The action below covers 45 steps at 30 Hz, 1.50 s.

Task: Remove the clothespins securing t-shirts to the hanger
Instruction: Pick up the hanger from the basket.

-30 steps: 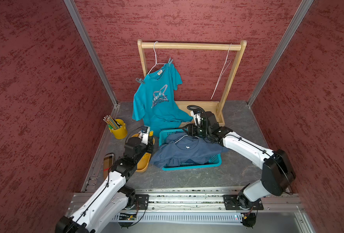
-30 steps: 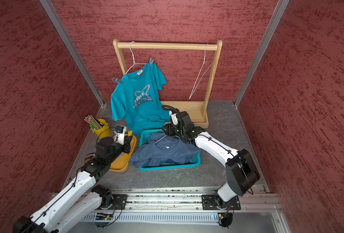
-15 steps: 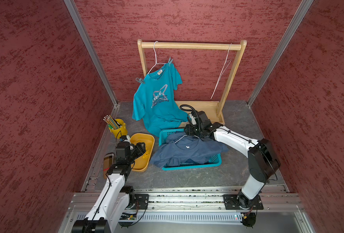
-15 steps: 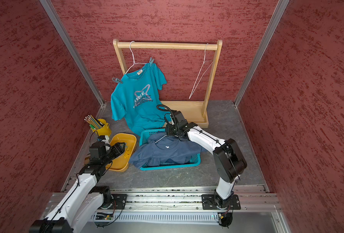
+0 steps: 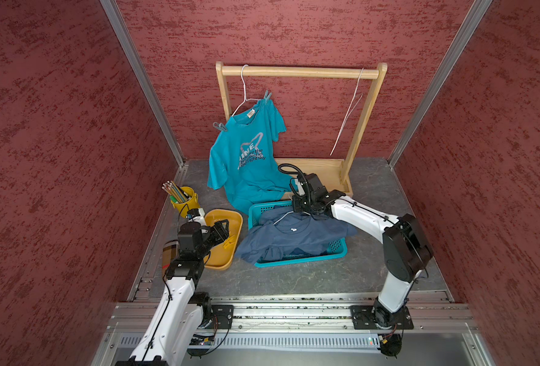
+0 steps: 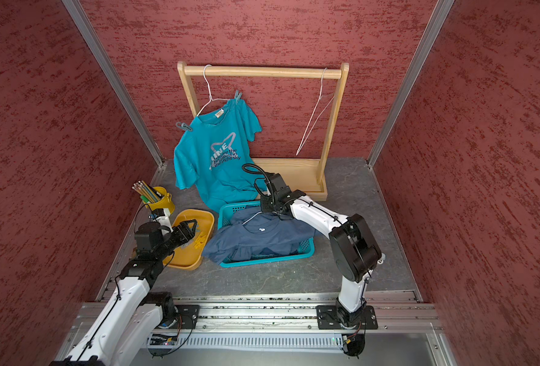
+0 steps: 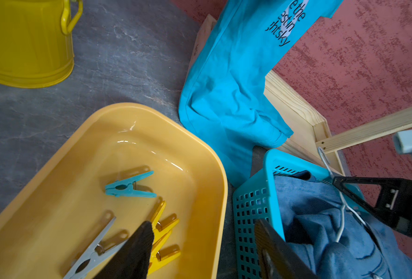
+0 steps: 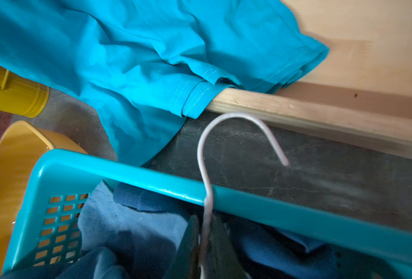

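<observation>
A teal t-shirt (image 5: pixel 246 158) hangs on a white wire hanger from the wooden rack (image 5: pixel 300 72). Two grey-blue clothespins (image 5: pixel 219 126) (image 5: pixel 267 95) pin its shoulders; both top views show them (image 6: pixel 183 126). A slate blue t-shirt (image 5: pixel 294 236) lies in the teal basket (image 5: pixel 300 260) over navy cloth (image 8: pixel 137 198). My right gripper (image 8: pixel 205 219) is shut on the neck of that shirt's hanger (image 8: pixel 201 166). Over the yellow tray (image 7: pixel 55 193) my left gripper (image 7: pixel 202 224) is open and empty. In the tray lie a teal clothespin (image 7: pixel 127 187), a grey one (image 7: pixel 91 251) and two yellow ones (image 7: pixel 164 232).
A yellow cup of pencils (image 5: pixel 184 198) stands behind the tray at the left wall. An empty wire hanger (image 5: pixel 348 117) hangs at the rack's right end. The rack's wooden base (image 5: pixel 322 172) lies just behind the basket.
My left gripper opened over the tray and sank a little. My right gripper sank to the basket's back rim and shut on the hanger's neck.
</observation>
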Motion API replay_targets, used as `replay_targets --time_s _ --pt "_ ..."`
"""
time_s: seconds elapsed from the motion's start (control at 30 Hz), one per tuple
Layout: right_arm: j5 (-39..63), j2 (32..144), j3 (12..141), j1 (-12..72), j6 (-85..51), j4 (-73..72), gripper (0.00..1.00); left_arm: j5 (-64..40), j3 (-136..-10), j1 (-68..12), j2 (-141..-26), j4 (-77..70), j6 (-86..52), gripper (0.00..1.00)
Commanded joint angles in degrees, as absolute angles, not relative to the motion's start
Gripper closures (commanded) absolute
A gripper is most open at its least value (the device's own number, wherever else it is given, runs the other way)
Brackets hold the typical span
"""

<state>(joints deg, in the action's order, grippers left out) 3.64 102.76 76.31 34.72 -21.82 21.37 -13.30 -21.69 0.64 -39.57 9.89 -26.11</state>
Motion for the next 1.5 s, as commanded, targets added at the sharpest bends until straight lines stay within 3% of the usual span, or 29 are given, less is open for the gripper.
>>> replay_targets --time_s 0.0,0.47,0.67,0.87,0.97,1.17,1.47 --pt "1.51 97.5 75.07 35.23 -20.23 19.06 1.0 -14.66 -24.86 0.81 -37.62 11.15 -22.65 0.32" --pt "3.99 75.36 62.7 35.5 -19.64 1.18 1.0 -32.85 -33.33 0.37 -36.43 10.28 -12.48 0.33" --pt "4.27 66.77 59.03 35.51 -19.44 -6.16 1.0 -45.08 -39.6 -6.62 -37.12 8.21 -3.18 0.33" --pt "3.47 64.12 58.93 35.5 -18.04 -5.68 1.0 -29.98 -52.73 -26.97 -45.12 29.09 17.3 0.22" --pt "3.78 63.51 58.82 35.51 -17.93 -5.32 1.0 -20.8 -55.12 -34.06 -49.07 32.29 21.85 0.2" --pt "6.03 62.78 58.63 35.68 -17.49 -5.19 1.0 -18.87 -56.14 -35.04 -54.25 30.07 21.09 0.23" --pt "10.2 62.58 57.48 36.1 -15.66 -6.59 1.0 -16.41 -57.08 -35.1 -59.4 26.46 22.08 0.42"
